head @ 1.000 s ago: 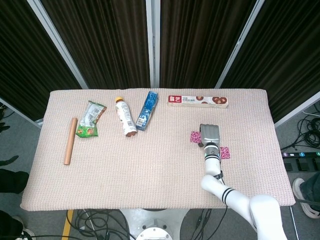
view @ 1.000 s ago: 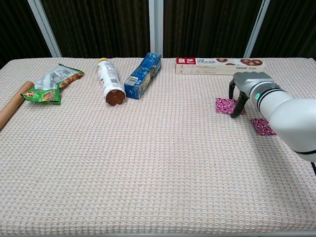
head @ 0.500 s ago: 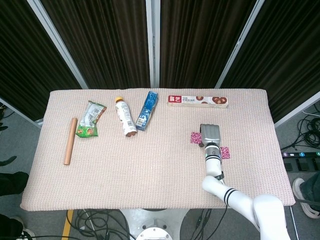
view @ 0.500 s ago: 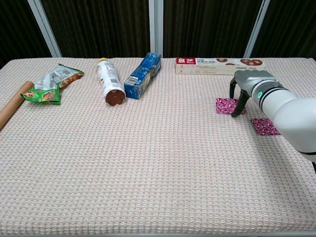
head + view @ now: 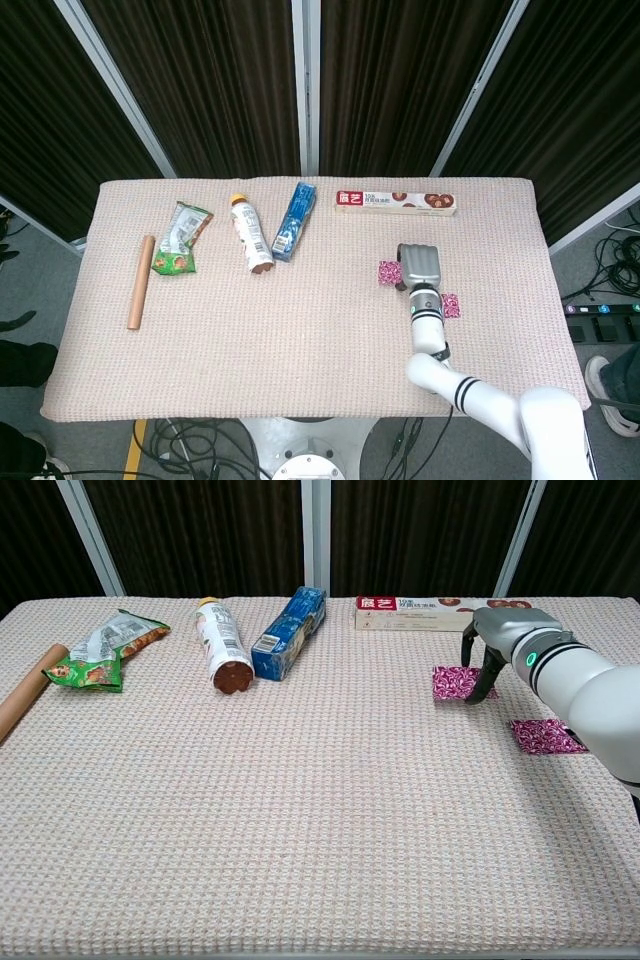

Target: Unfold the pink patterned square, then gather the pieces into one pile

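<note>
Pink square (image 5: 457,682) under right hand (image 5: 500,645) fingers (image 5: 490,680), touching; grip unclear.

The table (image 5: 300,340) is covered with a pink waffle-weave cloth (image 5: 300,820). Along its far side lie, from left to right, a brown roller (image 5: 140,281), a green snack bag (image 5: 181,238), a bottle (image 5: 251,233) on its side, a blue packet (image 5: 291,220) and a long biscuit box (image 5: 396,202). Nearer on the right lie two pink patterned squares, one (image 5: 455,683) in front of the box's middle, the other (image 5: 545,736) apart, closer to the right edge.
</note>
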### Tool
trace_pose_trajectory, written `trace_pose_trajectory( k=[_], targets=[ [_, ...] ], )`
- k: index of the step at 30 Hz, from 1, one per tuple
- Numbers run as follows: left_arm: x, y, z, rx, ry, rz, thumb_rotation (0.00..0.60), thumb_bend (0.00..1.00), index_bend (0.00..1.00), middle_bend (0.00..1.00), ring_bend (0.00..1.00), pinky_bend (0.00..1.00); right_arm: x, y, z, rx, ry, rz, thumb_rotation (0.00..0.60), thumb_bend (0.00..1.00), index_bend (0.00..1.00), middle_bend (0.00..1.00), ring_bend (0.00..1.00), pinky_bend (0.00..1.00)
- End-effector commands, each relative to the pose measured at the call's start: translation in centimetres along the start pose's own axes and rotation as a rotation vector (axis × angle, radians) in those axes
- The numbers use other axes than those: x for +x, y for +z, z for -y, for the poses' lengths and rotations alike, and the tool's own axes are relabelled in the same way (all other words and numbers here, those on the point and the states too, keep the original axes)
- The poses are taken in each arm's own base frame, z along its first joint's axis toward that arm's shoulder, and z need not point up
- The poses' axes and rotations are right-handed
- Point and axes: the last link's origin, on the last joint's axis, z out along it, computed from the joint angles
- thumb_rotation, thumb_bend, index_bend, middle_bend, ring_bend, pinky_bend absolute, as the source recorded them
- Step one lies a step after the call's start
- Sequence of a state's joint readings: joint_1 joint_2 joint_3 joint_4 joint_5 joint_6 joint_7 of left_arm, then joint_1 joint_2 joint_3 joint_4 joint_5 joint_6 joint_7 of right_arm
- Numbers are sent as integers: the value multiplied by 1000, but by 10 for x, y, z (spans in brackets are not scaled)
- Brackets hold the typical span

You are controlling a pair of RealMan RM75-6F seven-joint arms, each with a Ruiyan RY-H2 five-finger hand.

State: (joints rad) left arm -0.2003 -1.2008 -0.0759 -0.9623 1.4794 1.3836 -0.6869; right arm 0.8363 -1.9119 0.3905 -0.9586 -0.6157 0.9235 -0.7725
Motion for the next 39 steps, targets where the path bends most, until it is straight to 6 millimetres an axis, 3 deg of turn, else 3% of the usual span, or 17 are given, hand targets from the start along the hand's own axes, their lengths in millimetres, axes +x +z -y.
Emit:
trace_pose_trajectory(
  k=[1,8,19,28,39],
  targets=[
    [0,0,-1,-1,2,0,600,51,230,225,165,264,6,-11,-10,23,-38,-4,598,0,470,1000,1000,1000],
    [-4,1,-6,-8,14,7,600,50,231,226,165,264,21,-37,-41,65,-127,-34,598,0,470,1000,1000,1000],
    [-10,1,-16,-23,31,22,600,50,230,225,165,264,8,-59,-91,59,-137,19,599,0,469,1000,1000,1000],
    [-8,-1,-16,-17,37,20,600,50,230,226,165,264,-9,-60,-107,58,-151,50,599,0,470,1000,1000,1000],
    [-9,0,-14,-10,39,23,600,50,230,226,165,264,-20,-53,-108,53,-144,63,597,0,469,1000,1000,1000]
  ],
)
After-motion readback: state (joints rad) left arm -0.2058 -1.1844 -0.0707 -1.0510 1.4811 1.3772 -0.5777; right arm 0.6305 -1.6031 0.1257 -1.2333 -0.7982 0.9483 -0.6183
